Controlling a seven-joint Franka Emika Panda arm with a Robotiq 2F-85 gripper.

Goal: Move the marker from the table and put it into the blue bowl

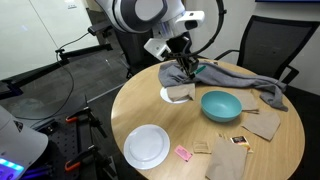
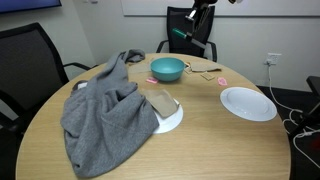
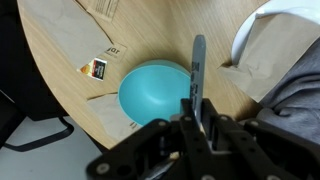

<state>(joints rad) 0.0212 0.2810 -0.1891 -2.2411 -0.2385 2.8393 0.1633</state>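
Above the large round light-wood table [image 1: 130, 100], close to the rim of the round, shallow teal-blue bowl [image 3: 150, 95], the thin green marker [image 3: 197, 75] was held clear of the tabletop. The black gripper [image 3: 200, 120] had its fingers closed tight on the marker. In the wrist view the marker's shaft lay across the bowl's edge. In an exterior view the marker [image 2: 178, 36] hung in the air over the bowl [image 2: 167, 69]. Beside the bowl lay a crumpled grey cloth [image 2: 110, 110] and scraps of brown paper [image 1: 228, 158]. On the bowl's other side from the cloth sat a flat white round plate [image 2: 248, 103], with a small pink item [image 2: 222, 79] between plate and bowl.
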